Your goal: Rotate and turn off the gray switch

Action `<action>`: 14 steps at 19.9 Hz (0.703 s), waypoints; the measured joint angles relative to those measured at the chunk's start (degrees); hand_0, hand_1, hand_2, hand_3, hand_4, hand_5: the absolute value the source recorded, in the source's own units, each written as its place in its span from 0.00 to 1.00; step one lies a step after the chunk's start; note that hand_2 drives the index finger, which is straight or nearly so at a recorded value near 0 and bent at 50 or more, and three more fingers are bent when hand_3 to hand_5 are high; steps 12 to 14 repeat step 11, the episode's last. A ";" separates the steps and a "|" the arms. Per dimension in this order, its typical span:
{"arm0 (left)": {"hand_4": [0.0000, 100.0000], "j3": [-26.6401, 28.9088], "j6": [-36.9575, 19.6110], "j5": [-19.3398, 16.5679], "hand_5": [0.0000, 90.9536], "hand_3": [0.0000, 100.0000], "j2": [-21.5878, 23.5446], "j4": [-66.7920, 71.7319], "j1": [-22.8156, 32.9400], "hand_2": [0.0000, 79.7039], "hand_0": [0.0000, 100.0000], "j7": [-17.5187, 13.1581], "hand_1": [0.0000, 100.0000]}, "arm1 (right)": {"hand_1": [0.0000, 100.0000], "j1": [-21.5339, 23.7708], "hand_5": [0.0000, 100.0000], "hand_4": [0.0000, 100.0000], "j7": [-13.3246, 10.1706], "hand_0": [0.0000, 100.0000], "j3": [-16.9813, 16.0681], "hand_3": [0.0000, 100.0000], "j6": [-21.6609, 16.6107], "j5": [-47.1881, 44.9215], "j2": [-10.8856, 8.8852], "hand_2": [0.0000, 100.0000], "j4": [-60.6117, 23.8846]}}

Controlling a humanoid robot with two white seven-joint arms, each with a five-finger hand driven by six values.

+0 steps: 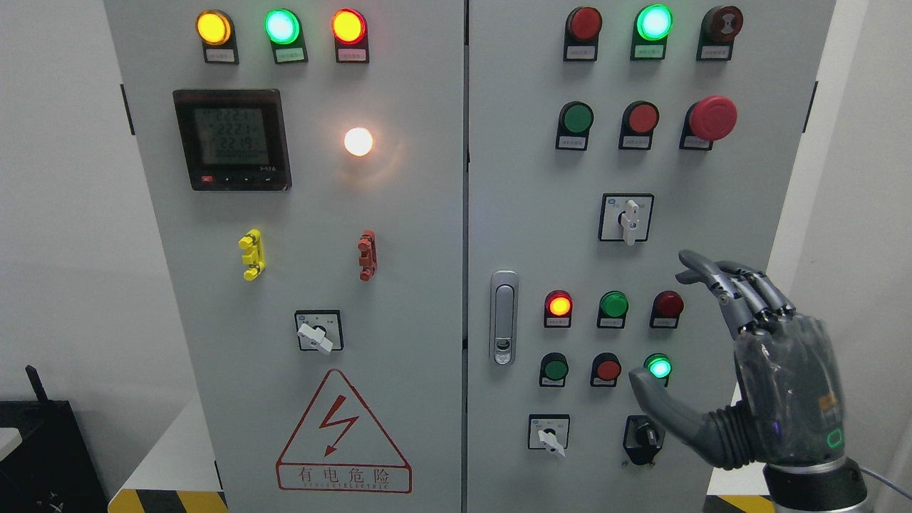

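Cabinet door [420, 285]: matt grey painted sheet metal, smooth. Door latch [504, 317] at the right door's 9 o'clock edge: shiny chrome-look metal. Right hand [748, 356]: dark grey plastic, semi-gloss, translucent palm shell. Meter [231, 139] bezel: glossy black plastic.

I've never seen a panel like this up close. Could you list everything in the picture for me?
Cabinet: one, grey, two doors, fills the middle.
Top lamps: six; left door amber, green, red; right door dark red, lit green, dark.
Meter: one, black, upper left.
White lamp: one, beside the meter.
Clips: yellow, red, left door.
White-handled switches: three.
Dark switch: one, lower right.
Mushroom button: one, red.
Door handle: one, silver.
Warning triangle: one, red.
Right hand: grey, fingers spread, lower right, holding nothing.
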 measured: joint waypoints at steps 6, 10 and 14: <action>0.00 0.00 0.00 0.00 0.00 0.00 0.00 0.01 0.00 0.00 0.12 0.00 0.39 | 0.22 0.47 0.00 0.00 0.21 0.01 -0.30 0.00 0.00 -0.37 -0.98 0.00 -0.87; 0.00 0.00 0.00 0.00 0.00 0.00 -0.01 0.01 0.00 0.00 0.12 0.00 0.39 | 0.23 0.72 0.00 0.00 0.25 0.02 -0.43 0.01 0.26 -0.46 -1.44 0.00 -1.22; 0.00 0.00 0.00 0.00 0.00 0.00 -0.01 0.01 0.00 0.00 0.12 0.00 0.39 | 0.23 0.75 0.00 0.00 0.25 0.02 -0.47 0.01 0.32 -0.47 -1.52 0.00 -1.30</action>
